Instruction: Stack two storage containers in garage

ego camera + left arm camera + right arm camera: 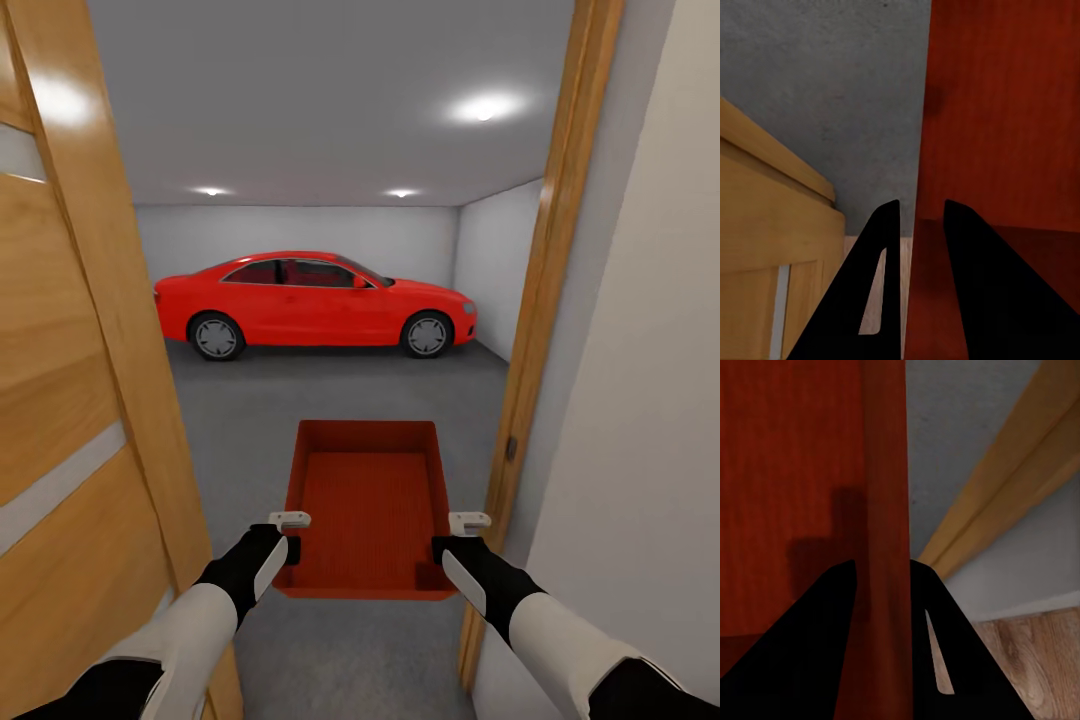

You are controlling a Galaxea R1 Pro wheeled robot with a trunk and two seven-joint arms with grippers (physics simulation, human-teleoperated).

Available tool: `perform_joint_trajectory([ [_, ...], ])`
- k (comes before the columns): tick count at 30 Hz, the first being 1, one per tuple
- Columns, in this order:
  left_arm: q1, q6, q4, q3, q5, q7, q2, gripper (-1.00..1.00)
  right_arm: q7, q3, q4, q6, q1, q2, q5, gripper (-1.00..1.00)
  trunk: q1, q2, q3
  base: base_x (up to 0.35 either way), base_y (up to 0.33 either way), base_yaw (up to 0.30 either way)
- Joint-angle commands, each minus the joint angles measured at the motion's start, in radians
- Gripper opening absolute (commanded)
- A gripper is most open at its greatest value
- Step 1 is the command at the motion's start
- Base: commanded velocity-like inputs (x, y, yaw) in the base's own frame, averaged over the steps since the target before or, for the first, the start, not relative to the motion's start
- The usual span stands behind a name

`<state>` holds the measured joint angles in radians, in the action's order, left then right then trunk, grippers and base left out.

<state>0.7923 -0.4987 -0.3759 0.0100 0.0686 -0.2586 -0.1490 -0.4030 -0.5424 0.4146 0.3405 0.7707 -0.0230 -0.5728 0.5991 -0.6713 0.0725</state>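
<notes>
Container (365, 505) hung in the doorway over the grey garage floor (250, 420), both arms reaching forward, left gripper (284, 548) and right gripper (450, 552) holding its sides. Left wrist view: fingers (979, 300) seemingly pinched the wall. Right wrist view: fingers (810, 645) squeezed the wall.

A home's garage seen through a wooden doorway (545, 300): red car (315, 303), grey concrete floor (340, 390), plain walls.
</notes>
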Motion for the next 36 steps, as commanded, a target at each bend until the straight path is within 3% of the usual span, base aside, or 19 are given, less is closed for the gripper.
perform_joint_trajectory([
  [1, -0.001, -0.012, -0.001, 0.004, -0.032, -0.017, 0.0, -1.0, -0.01, 0.013, 0.003, 0.009, 0.002, 0.001, 0.025, -1.0, 0.0, -0.002, 0.002, 0.009, 0.01, 0.0],
  [36, -0.001, -0.011, -0.003, 0.003, -0.032, -0.019, -0.001, -1.0, -0.01, 0.013, 0.003, 0.009, 0.002, 0.0, 0.025, -1.0, 0.0, -0.002, 0.002, 0.022, -0.011, 0.0],
])
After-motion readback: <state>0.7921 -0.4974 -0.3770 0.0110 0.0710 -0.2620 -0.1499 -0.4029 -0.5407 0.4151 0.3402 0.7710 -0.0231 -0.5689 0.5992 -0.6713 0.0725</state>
